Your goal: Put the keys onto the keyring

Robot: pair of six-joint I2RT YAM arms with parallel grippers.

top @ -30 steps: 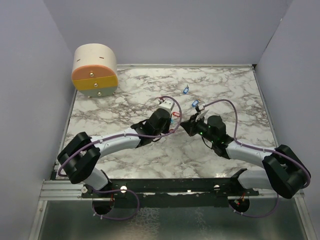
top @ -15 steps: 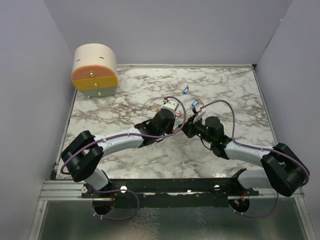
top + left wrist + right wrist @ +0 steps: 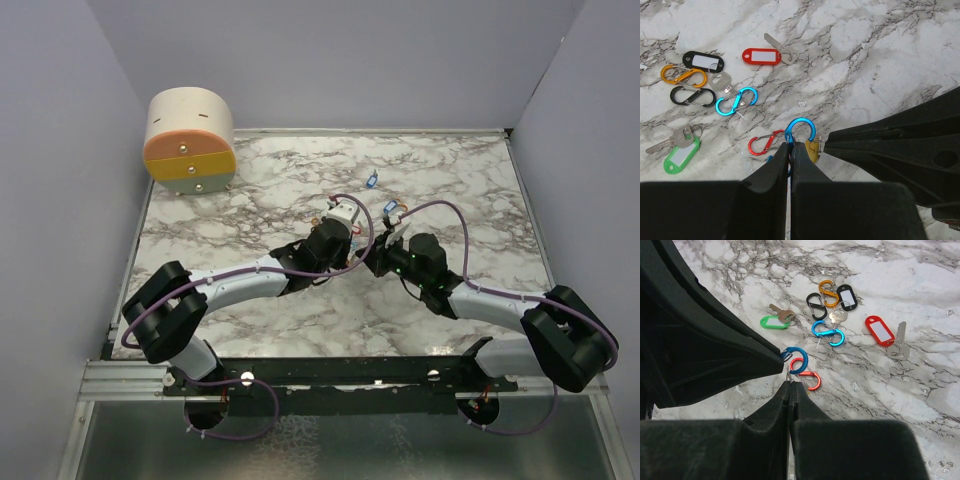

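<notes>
In the left wrist view my left gripper [image 3: 791,146] is shut on a blue carabiner keyring [image 3: 800,131], whose open hook sticks up past the fingertips. Tip to tip with it from the right, my right gripper [image 3: 832,141] is shut on a yellow key tag [image 3: 812,151] by its small wire ring. The right wrist view shows the same meeting: my right gripper [image 3: 790,384], the wire ring poking out, the blue keyring [image 3: 799,360] just above. On the marble lie a red-tagged key [image 3: 760,55], a black-tagged key [image 3: 702,61] and a green-tagged key [image 3: 681,156].
Loose carabiners lie among the keys: orange [image 3: 682,75], black [image 3: 692,96], blue [image 3: 736,101] and red [image 3: 765,144]. In the top view a round cream and orange drawer unit [image 3: 190,140] stands at the back left, and two small blue pieces [image 3: 372,180] lie behind the arms.
The left gripper has moved right towards the right gripper, and the two tips now stand together. Both have stayed shut.
</notes>
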